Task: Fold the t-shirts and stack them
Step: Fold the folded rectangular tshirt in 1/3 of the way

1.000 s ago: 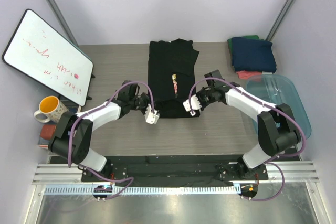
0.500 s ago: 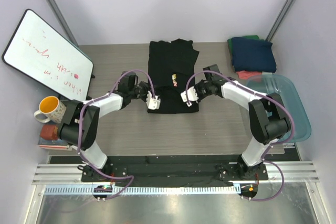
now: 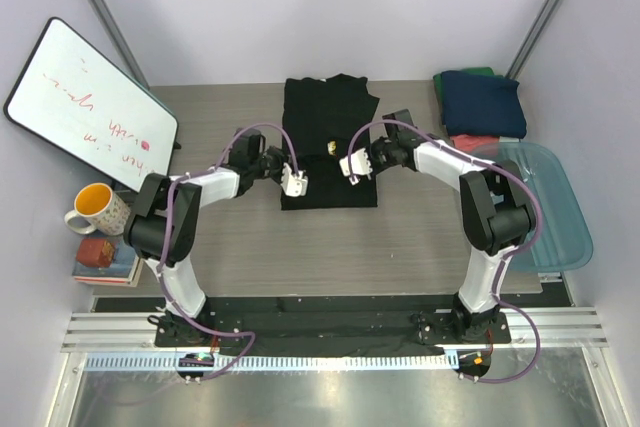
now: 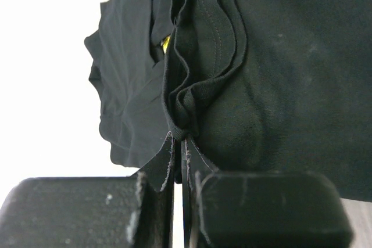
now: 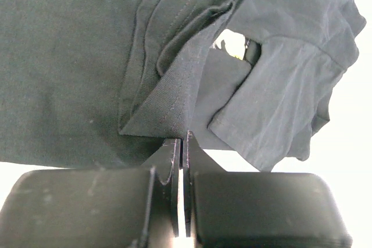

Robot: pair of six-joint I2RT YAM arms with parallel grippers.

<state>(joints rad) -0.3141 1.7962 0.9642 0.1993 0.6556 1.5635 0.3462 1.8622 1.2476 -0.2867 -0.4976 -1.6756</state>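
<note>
Left wrist shows the black t-shirt [image 4: 279, 85] bunched inside the left claw [image 4: 181, 149].

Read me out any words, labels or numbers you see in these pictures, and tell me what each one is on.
Nothing can be quoted with confidence.
On the whiteboard: red handwriting, too small and slanted to read.
On the black t-shirt: only a yellow sliver of print shows at the fold, no letters.
On the yellow mug: no text visible.
</note>
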